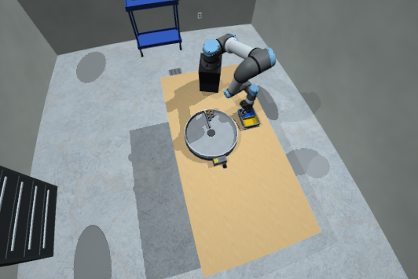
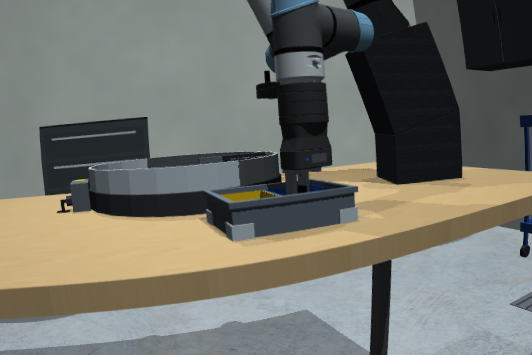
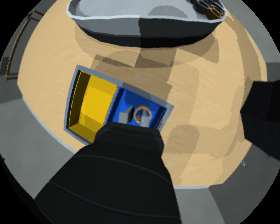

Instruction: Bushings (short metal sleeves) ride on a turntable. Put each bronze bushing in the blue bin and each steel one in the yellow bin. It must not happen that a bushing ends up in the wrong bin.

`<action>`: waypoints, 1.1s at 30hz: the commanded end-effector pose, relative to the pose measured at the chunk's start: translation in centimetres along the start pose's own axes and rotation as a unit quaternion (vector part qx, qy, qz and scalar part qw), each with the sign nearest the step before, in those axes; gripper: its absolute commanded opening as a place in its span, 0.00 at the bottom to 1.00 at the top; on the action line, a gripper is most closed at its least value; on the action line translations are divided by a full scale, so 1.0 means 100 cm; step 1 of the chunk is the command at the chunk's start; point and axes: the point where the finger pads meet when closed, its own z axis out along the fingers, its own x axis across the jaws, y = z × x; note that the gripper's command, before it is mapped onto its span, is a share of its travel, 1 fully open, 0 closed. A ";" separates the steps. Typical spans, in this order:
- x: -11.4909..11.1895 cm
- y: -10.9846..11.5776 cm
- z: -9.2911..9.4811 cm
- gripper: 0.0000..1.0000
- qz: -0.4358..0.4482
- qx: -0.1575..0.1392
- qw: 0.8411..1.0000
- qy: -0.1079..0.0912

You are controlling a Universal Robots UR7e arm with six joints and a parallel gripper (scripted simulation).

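- Bronze bushing down in the blue bin, close under the fingertips; by colour, in the right bin.
- Gripper lowered over the same bin, partly open, fingers apart with a gap between; apparently nothing gripped, the ring overlapping only one finger from above.
- Handling, as a judgement: small, light and stiff, hardly fragile, but smooth enough to slip or roll if pinched off-centre. Best hold across the outer wall, at opposite sides, with modest force. Straight lift of the fingers advisable next, to avoid dragging the ring along.
- Yellow bin right beside the blue, no bushing visible in the part open to view; close enough to make a careless release risky.
- Farther off on the counter, turntable with more bushings clustered near the rim; sorting apparently unfinished.
- Wrist view: ring and bin floor revealed. Exterior view: fingers dipping behind the bin wall, ring hidden. Top view: whole cluster on the turntable, too small for a sure count or sorting by metal; beyond, a blue cart.
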 end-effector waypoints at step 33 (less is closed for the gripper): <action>-0.001 0.001 -0.006 0.42 0.000 0.000 1.000 -0.001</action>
